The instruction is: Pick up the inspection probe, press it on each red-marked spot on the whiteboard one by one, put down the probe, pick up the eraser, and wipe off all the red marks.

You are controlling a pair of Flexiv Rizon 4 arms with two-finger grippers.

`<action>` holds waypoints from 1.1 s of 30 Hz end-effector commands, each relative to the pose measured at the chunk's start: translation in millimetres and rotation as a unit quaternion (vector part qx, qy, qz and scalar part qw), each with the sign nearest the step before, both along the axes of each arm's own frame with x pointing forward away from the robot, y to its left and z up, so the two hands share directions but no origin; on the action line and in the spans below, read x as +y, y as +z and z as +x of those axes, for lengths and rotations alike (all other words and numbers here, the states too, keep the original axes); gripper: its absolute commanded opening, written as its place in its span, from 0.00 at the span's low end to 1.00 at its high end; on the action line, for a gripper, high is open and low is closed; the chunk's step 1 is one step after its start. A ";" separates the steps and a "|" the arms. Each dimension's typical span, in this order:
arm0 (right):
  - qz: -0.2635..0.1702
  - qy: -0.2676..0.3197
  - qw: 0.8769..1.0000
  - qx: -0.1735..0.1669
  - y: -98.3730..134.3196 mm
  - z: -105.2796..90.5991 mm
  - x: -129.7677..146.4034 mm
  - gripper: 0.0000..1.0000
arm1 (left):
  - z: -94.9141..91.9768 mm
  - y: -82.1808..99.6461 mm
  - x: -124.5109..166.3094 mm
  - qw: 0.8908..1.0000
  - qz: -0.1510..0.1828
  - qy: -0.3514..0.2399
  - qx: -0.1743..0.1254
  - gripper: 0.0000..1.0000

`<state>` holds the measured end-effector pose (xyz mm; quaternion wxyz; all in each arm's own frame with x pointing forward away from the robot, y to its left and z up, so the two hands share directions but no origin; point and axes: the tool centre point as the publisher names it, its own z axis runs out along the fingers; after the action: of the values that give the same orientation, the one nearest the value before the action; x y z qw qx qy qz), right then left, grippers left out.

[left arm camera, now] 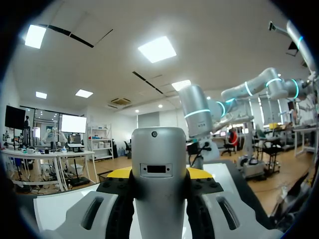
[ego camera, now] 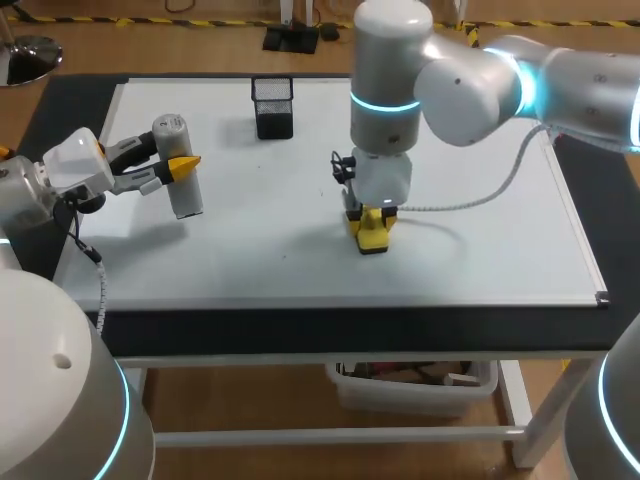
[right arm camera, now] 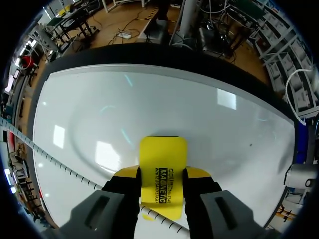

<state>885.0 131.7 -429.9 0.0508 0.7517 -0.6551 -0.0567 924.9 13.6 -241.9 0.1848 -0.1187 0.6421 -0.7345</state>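
Gripping grey cylindrical probe [ego camera: 186,198], left hand [ego camera: 178,165] faces right hand [ego camera: 371,221] clamping flat yellow eraser [right arm camera: 163,160].

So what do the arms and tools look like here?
The left arm and right arm are rounded silver-white with glowing cyan rings; a white coiled cable runs from each. The left tool and right tool are grey with yellow tips.

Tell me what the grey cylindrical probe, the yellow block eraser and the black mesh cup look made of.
Grey cylindrical probe: smooth satin shell, painted metal or plastic; the soft sheen leaves it open. Yellow block eraser: smooth plastic-looking casing, printed label; pad hidden. Black mesh cup: probably wire mesh, fine grid walls.
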 end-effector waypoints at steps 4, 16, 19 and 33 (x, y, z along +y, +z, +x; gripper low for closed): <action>0.003 -0.011 1.000 -0.005 -1.2 -6.3 -27.1 0.00 | -0.1 -0.2 -1.1 1.000 -0.001 0.002 -0.002 0.00; 0.042 -0.007 0.999 -0.024 41.4 -8.3 -39.2 0.00 | -0.1 -0.2 -1.1 1.000 -0.001 0.002 -0.002 0.00; 0.061 0.017 0.997 -0.032 57.1 -24.7 -39.8 0.00 | -0.1 -0.2 -1.1 1.000 -0.001 0.002 -0.002 0.00; 0.061 0.017 0.997 -0.032 57.1 -24.7 -39.8 0.00 | -0.1 -0.2 -1.1 1.000 -0.001 0.002 -0.002 0.00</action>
<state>860.6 93.1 -373.2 -0.0141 0.7652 -0.6394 -0.0730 924.9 13.5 -241.9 0.1848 -0.1187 0.6421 -0.7344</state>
